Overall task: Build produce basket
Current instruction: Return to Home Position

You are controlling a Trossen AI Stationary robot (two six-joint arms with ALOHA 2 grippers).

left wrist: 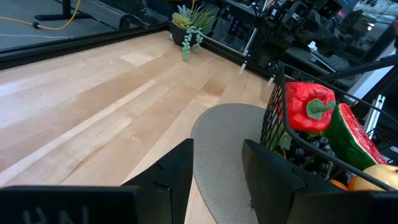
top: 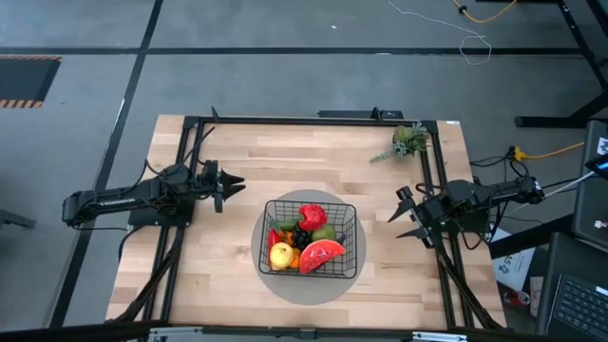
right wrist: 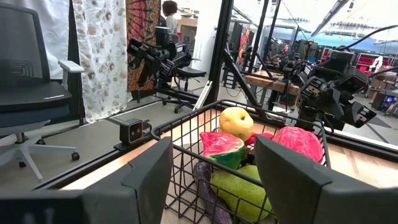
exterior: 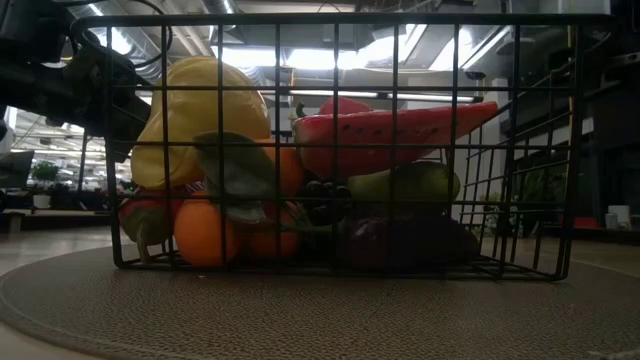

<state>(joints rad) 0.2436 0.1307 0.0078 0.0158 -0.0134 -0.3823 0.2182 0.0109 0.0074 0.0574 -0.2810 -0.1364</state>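
Note:
The black wire basket point(top: 311, 237) stands on a flat round grey disc point(top: 275, 283) at the table's middle near side. It holds produce: a round yellow fruit point(top: 281, 255), a watermelon slice point(top: 322, 255), a red pepper point(top: 313, 216), dark grapes point(top: 302, 234), a green pear point(right wrist: 245, 186) and oranges point(exterior: 205, 232). My left gripper point(top: 231, 185) hovers open to the basket's far left, apart from it. My right gripper point(top: 401, 217) hovers open to the basket's right. In the right wrist view the basket point(right wrist: 186, 162) lies ahead of the fingers.
A green leafy sprig point(top: 408, 142) lies near the table's far right corner. Bare wood stretches between the basket and the far edge and on the left side point(top: 190, 266). Black frame rails point(top: 313, 120) run along the table's edges. A person point(right wrist: 169, 14) stands in the room beyond.

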